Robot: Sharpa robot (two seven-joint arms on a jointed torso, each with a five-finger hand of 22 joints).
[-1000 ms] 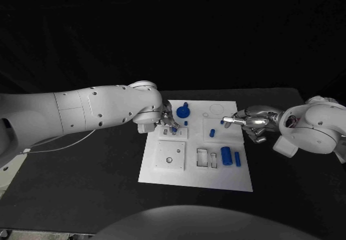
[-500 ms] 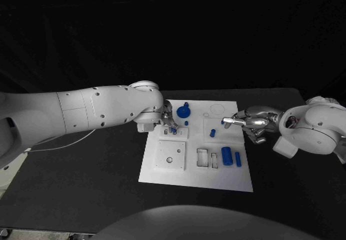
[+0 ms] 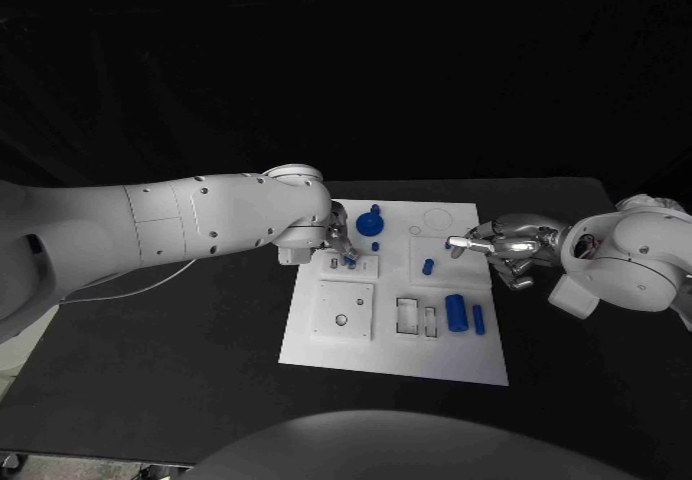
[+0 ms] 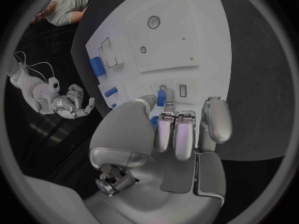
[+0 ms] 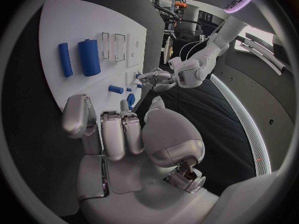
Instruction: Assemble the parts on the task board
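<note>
The flat white rectangular task board [image 3: 361,345] is lying in the middle of the black desk [image 3: 173,370], with the two white arms reaching in over its far half.

The silver left hand [image 3: 335,243] is hovering over the small raised white block at the board's upper left. In its wrist view, the left hand [image 4: 177,129] is pinching a small blue peg [image 4: 161,97] between thumb and curled fingers, right above a slot in that block. The peg [image 3: 348,262] is just visible under the fingertips from above.

The silver right hand [image 3: 505,245] is hanging at the board's right edge, fingers loosely curled with one pointing inward over the board; it is holding nothing. From its own wrist camera the right hand [image 5: 121,134] is floating above the surface, apart from the parts.

On the board, a round blue knob-like part [image 3: 372,221] is standing near the far left corner. A short blue pin [image 3: 428,266] is lying near the centre. A thick blue cylinder [image 3: 454,312] and a thinner blue rod [image 3: 476,318] are lying side by side at the right, just beside two narrow rectangular slots.
</note>
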